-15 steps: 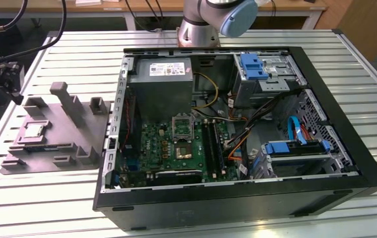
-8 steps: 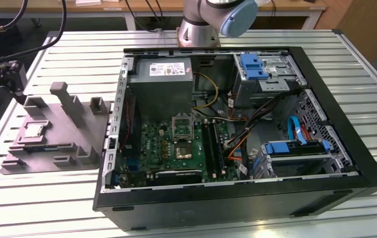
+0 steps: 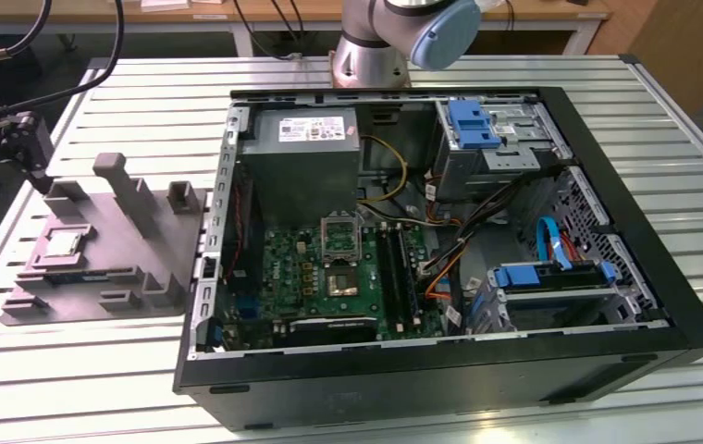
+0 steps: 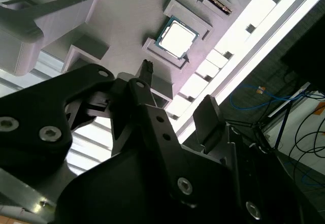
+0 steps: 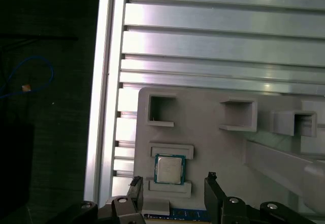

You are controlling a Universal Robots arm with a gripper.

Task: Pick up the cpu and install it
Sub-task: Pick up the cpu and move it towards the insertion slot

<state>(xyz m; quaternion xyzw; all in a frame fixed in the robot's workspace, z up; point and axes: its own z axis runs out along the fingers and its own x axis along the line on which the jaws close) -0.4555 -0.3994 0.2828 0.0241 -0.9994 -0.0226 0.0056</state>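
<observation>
The slatted metal table [image 3: 92,370] carries a grey tray [image 5: 203,137] at the exterior view's left and an open computer case [image 3: 450,370] to the right of it. The cpu [image 5: 169,168] lies flat in a shallow seat of the tray, between two low ridges. My gripper [image 5: 173,180] hangs over it, fingers spread apart and holding nothing. I judge the chip light, stiff and thin, with a smooth top and a delicate underside, so I would pinch it by two opposite free edges. The square pockets [image 5: 161,109] farther along the tray look empty. The case holds the motherboard [image 3: 326,268].
</observation>
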